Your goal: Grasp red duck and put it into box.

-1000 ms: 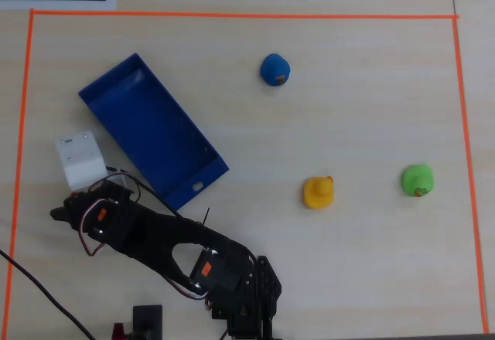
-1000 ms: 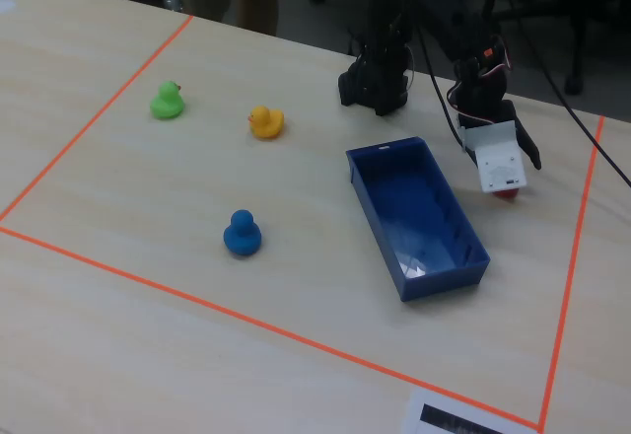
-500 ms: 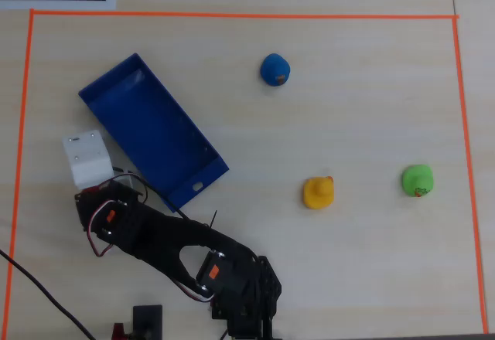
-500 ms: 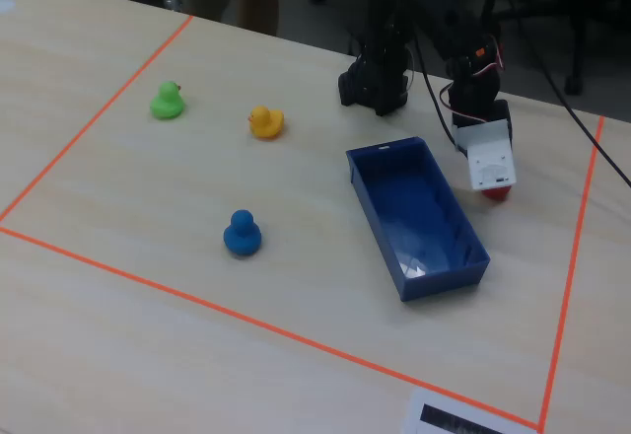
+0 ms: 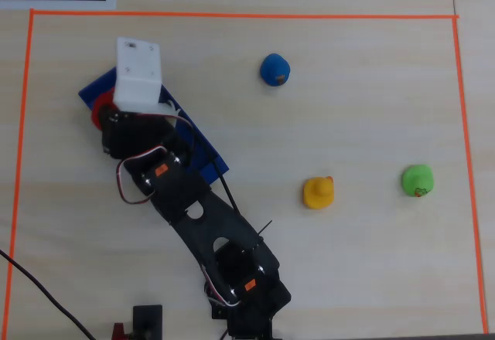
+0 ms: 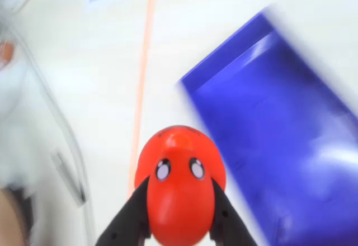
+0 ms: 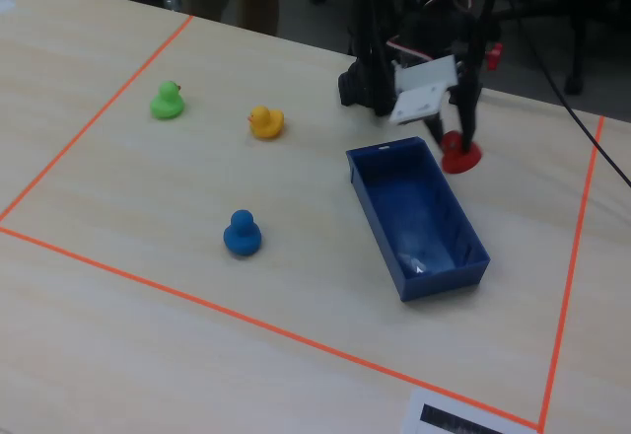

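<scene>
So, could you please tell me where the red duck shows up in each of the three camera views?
Overhead view: the red duck peeks out at upper left, mostly hidden under the arm, at the box's edge.
Wrist view: bottom centre, clamped in the end effector, facing the camera.
Fixed view: upper right, just beyond the box's far corner, under the end effector.
Shared landmark: the blue box beside the duck, seen in all three views.

The pale wooden table [image 7: 118, 286] carried an orange tape rectangle [image 7: 296, 335]. Inside it sat the blue box [image 7: 419, 219], a blue duck [image 7: 242, 233], a yellow duck [image 7: 265, 122] and a green duck [image 7: 168, 101].
</scene>
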Robot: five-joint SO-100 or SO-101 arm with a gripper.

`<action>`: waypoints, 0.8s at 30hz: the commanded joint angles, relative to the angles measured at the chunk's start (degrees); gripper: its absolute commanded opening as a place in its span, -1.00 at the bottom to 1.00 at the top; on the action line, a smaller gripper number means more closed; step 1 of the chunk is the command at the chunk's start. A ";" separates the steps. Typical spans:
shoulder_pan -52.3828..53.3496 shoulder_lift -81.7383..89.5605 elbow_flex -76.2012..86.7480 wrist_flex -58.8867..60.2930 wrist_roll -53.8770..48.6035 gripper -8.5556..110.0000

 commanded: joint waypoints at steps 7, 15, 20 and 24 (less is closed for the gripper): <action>4.92 -6.68 16.35 -15.38 -6.68 -0.86; 9.58 -7.03 18.11 -13.54 -11.25 -0.65; 11.87 -3.43 13.80 -5.71 -12.57 -0.38; 14.41 4.22 12.92 -2.37 -13.97 -0.37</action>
